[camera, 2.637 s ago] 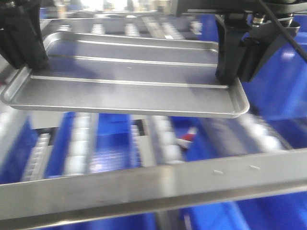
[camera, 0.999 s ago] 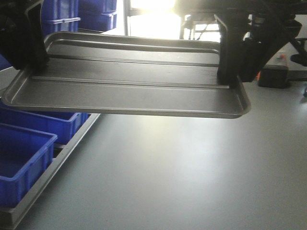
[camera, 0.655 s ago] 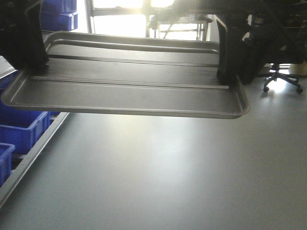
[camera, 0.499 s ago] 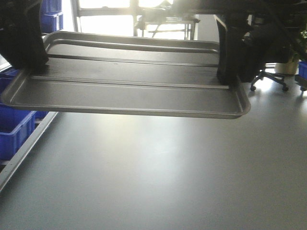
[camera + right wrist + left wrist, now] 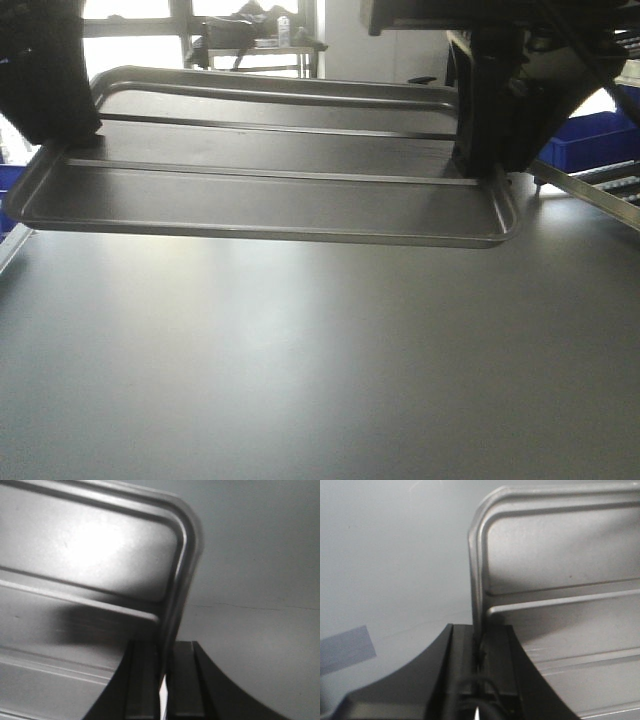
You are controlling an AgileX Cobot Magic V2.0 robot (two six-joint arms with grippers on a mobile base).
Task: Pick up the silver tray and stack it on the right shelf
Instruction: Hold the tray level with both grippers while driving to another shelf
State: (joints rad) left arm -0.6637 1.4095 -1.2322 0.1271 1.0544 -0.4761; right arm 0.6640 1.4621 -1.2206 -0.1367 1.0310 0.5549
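Note:
The silver tray (image 5: 270, 195), shiny with two long ridges, hangs level in the air above the grey floor, held by both grippers. My left gripper (image 5: 62, 140) is shut on its left rim; the left wrist view shows the black fingers (image 5: 495, 650) clamping the rim of the tray (image 5: 560, 570). My right gripper (image 5: 478, 165) is shut on the right rim; the right wrist view shows its fingers (image 5: 145, 680) pinching the rim of the tray (image 5: 85, 555). A steel-framed rack (image 5: 590, 195) with a blue bin shows at the right edge; a steel bar of it is in view just below the bin.
Grey floor (image 5: 320, 370) fills the lower view. A bright window and a frame with clutter (image 5: 250, 35) stand at the back. A blue bin (image 5: 595, 140) sits on the rack at the right. A sliver of blue bin (image 5: 6, 195) shows at the far left.
The view has swung right with the tray held still in both grippers. The blue bins on the left have slid almost out of view and a rack with a blue bin has come in on the right.

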